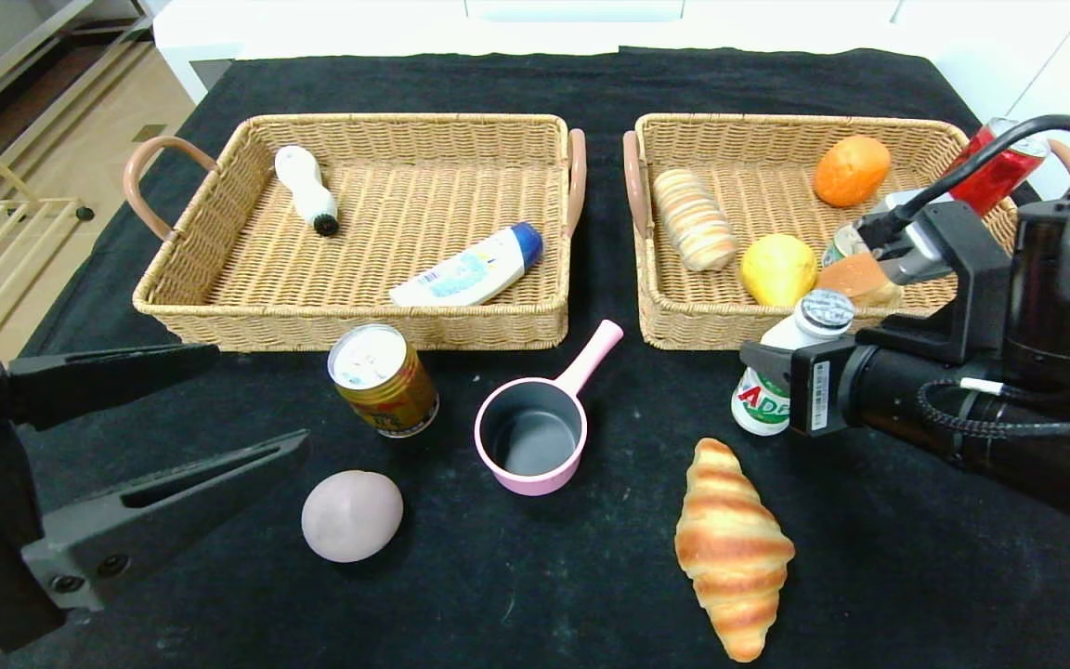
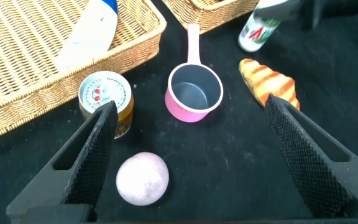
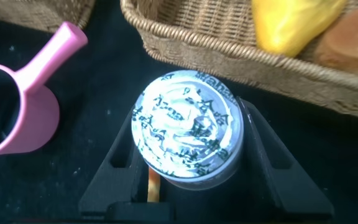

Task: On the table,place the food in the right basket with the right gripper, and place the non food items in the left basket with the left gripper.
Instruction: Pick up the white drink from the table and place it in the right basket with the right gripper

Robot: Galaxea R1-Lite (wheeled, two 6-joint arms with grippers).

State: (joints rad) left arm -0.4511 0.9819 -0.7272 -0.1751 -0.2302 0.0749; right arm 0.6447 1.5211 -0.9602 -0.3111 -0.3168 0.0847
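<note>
My right gripper [image 3: 188, 180] is clamped around the small AD drink bottle [image 1: 781, 376], which is lifted a little off the tablecloth just outside the right basket's [image 1: 684, 321] front edge. My left gripper [image 2: 191, 162] hangs wide open and holds nothing, above the pale egg [image 1: 352, 515] near the table's front-left.

Left pincer [image 1: 247, 404]: matte black, two long tapered fingers [image 1: 173, 488] with slotted cut-outs, screw heads near the base. Right pincer [image 3: 188, 180]: black housing, white barcode label, black coiled cable routed overhead.
</note>
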